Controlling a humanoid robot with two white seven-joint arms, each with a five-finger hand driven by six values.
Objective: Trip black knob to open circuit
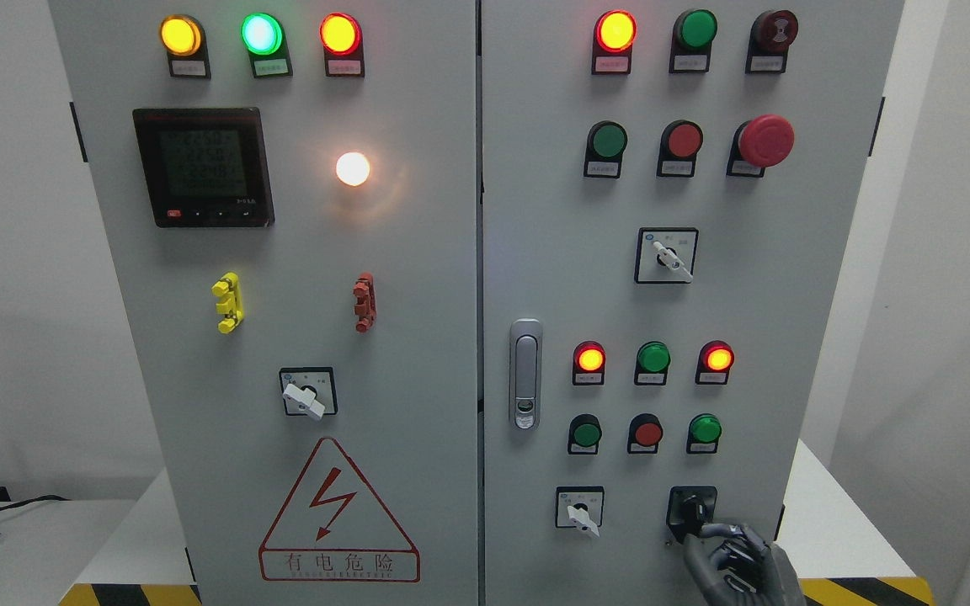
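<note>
Black knob (690, 508) sits at the lower right of the right-hand cabinet door (788, 278), on a square black plate, at about 3 o'clock from the small white selector switch (581, 511) and at 6 o'clock from the lowest green button (704, 429). The right hand (733, 560) comes up from the bottom edge at about 5 o'clock of the knob, its dark fingers (721, 532) reaching onto the knob's lower right side; they look curled against it, though whether they truly pinch it or merely touch is hard to tell, black on black. The left hand is not in view.

My judgement is that this is a rigid, panel-fixed rotary switch: it will not lift or shift, only turn about its own axis, likely with a stiff spring detent that snaps over. The smooth plastic may slip under a light grip. The best hold would be across the raised bar of the knob, fingers on opposite flanks, with the twist coming from the wrist rather than a push against the door.
</note>
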